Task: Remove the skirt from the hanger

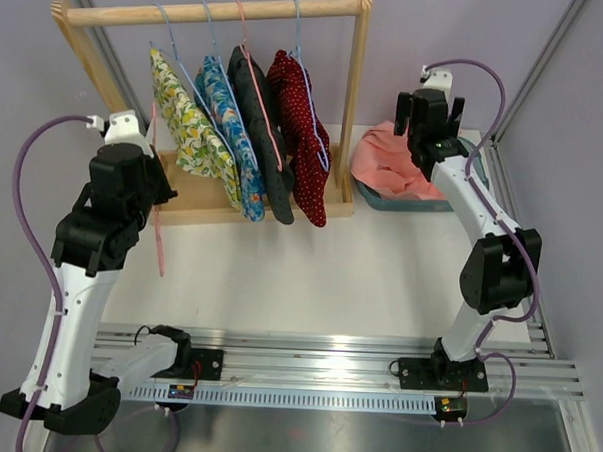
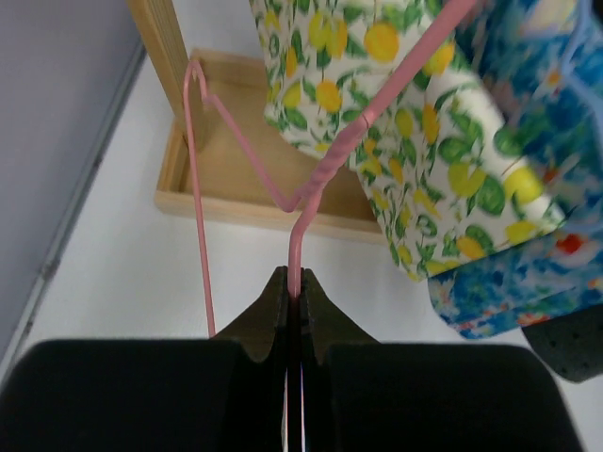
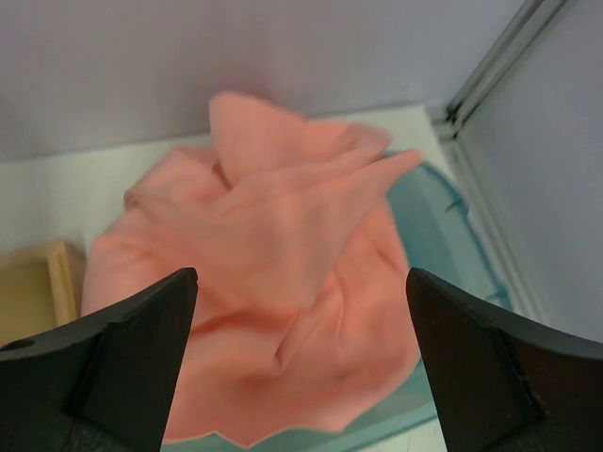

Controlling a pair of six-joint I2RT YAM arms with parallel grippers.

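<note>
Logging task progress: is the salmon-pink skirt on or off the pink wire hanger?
Off. The salmon-pink skirt lies crumpled in the teal bin; the pink wire hanger pinched in the left gripper is bare.

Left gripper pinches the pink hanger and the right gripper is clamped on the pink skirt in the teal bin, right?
The right gripper is open above the pink skirt in the teal bin; the right wrist view shows it. The left gripper does pinch the pink hanger.

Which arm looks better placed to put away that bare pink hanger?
Left, most likely. The left gripper is shut on the pink hanger beside the rack. The right gripper hangs open over the pink skirt in the teal bin, away from the hanger.
</note>
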